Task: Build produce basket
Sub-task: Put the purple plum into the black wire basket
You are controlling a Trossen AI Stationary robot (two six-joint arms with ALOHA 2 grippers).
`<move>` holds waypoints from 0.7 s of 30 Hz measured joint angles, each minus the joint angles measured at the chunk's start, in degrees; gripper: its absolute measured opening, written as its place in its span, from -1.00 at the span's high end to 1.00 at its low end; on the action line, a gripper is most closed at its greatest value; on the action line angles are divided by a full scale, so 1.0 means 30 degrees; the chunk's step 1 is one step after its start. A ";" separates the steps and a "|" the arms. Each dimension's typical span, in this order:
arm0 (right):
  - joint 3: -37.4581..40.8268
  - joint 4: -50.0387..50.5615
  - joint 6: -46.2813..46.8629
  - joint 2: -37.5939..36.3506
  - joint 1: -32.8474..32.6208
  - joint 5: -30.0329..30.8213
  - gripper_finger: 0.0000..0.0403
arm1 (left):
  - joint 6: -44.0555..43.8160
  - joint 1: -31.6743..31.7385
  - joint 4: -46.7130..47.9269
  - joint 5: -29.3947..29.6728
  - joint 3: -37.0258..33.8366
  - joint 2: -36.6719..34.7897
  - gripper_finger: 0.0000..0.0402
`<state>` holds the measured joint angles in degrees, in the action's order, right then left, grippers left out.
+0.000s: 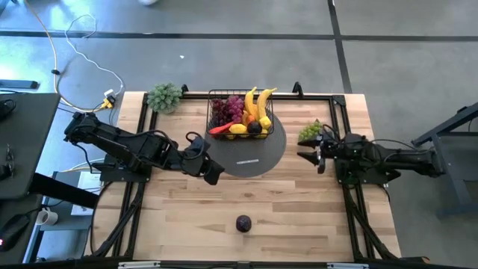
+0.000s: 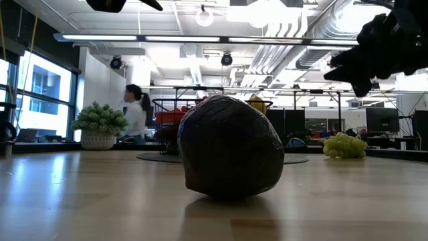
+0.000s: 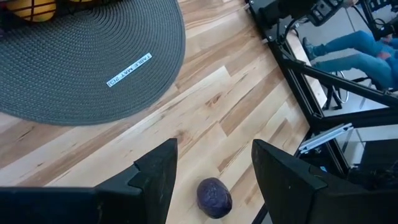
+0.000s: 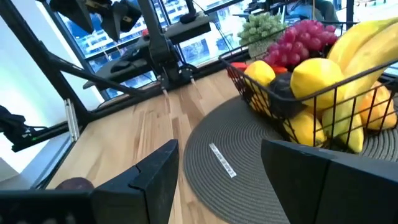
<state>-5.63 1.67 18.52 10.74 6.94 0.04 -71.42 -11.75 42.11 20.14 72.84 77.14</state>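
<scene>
Mat (image 3: pixel 74 68) label (image 3: pixel 129 70) — "TABLE MAT"

One readable bit of text is showing up here: a small white label (image 3: pixel 129 70) is lying on the round grey mat (image 3: pixel 74 74), and in the left wrist view it is reading "TABLE MAT", followed by a bracketed part too small to make out. That same label is appearing in the high and right wrist views, but there its print is staying illegible.
</scene>
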 joint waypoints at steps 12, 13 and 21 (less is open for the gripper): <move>0.0342 0.0413 0.1491 0.0015 0.0007 0.0413 -0.04 | 0.0485 -0.0959 -0.1366 0.0007 0.0029 0.0949 0.02; 0.0342 0.0578 0.1799 0.0052 0.0000 0.0413 -0.04 | 0.0720 -0.1053 -0.1391 -0.0001 0.0024 0.1136 0.02; 0.0342 0.1152 0.2844 0.0289 0.0007 0.0413 -0.04 | 0.2385 -0.1191 -0.1907 -0.0300 0.0007 0.2694 0.02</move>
<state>-4.60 5.13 27.05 11.61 6.96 1.28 -64.26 -15.32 36.39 19.24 72.86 85.23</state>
